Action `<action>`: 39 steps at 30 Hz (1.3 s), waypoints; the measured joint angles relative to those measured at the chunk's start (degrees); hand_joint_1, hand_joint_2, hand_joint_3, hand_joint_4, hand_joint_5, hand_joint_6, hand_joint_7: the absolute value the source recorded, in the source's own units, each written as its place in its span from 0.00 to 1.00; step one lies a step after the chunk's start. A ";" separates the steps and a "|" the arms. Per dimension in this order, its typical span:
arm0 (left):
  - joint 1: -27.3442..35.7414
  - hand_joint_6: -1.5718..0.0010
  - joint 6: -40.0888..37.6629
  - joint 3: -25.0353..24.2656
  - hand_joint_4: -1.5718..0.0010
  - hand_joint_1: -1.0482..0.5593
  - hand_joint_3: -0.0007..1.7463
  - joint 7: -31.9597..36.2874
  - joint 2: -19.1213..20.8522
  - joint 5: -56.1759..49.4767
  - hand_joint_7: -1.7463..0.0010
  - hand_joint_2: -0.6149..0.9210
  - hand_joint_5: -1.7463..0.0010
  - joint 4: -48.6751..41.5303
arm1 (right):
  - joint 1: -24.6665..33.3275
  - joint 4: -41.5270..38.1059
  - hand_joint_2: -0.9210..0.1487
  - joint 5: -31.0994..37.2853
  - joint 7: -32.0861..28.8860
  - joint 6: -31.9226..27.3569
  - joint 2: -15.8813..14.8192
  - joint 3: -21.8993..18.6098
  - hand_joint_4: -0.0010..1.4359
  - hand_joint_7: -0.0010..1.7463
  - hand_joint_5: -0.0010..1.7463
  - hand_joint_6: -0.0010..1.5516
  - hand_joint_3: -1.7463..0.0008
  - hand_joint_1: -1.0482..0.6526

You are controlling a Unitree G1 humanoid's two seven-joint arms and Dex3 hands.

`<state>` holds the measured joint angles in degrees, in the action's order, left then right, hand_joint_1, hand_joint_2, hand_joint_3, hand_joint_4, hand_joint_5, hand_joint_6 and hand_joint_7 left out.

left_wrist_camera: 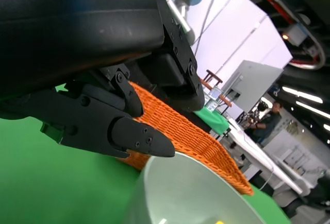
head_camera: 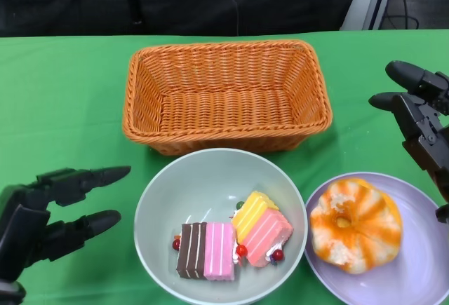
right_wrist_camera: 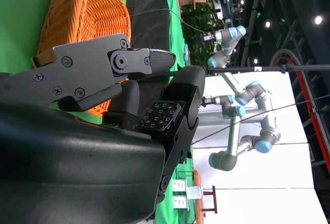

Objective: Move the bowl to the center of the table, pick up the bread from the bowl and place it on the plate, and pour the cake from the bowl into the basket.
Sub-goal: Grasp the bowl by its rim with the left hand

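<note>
A smooth, pale green round bowl (head_camera: 221,224) sits at 6 o'clock on the green cloth table (head_camera: 63,95), holding two striped wedge cakes (head_camera: 235,238). At 12 o'clock stands a rectangular woven wicker basket (head_camera: 226,95). At 4 o'clock, a glossy ring-shaped bread (head_camera: 356,224) rests on a lilac plate (head_camera: 414,277). The left hand (head_camera: 49,214) at 8 o'clock and the right hand (head_camera: 419,119) at 3 o'clock both hold nothing, fingers apart.

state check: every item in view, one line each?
basket: upright, empty
bowl: upright, holds two cake pieces, no bread
cake: in bowl, not poured
bread: on plate
plate: bears bread
left hand: open, beside bowl, holds nothing
right hand: open, above table, holds nothing
</note>
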<state>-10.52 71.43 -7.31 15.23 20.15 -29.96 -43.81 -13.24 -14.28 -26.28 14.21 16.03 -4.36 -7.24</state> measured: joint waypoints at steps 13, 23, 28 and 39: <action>-1.39 0.55 -6.44 10.98 0.55 0.42 0.01 44.77 6.44 -35.06 1.00 1.00 0.99 4.94 | -0.63 0.45 0.00 0.83 0.76 -3.04 0.63 -1.70 0.41 0.33 0.73 0.51 0.83 0.48; -5.45 0.58 -11.49 28.65 0.54 0.41 0.02 65.38 12.65 -42.50 1.00 1.00 0.99 1.92 | -1.18 1.57 0.00 0.80 1.37 -5.71 1.38 -3.03 0.40 0.38 0.73 0.47 0.86 0.45; -7.27 0.59 -13.03 34.21 0.54 0.39 0.04 69.95 16.01 -43.32 1.00 1.00 0.99 1.09 | -1.20 1.57 0.00 0.82 1.38 -6.30 1.52 -3.18 0.40 0.39 0.74 0.46 0.83 0.46; -10.43 0.51 -13.57 43.60 0.47 0.44 0.02 71.76 20.69 -45.32 0.98 1.00 0.97 0.73 | -1.25 2.06 0.00 0.84 1.61 -7.59 1.74 -3.43 0.39 0.40 0.75 0.46 0.82 0.46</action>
<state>-20.94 57.86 36.29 86.99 40.84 -75.28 -43.08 -14.49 -12.22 -25.44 15.81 8.44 -2.61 -10.67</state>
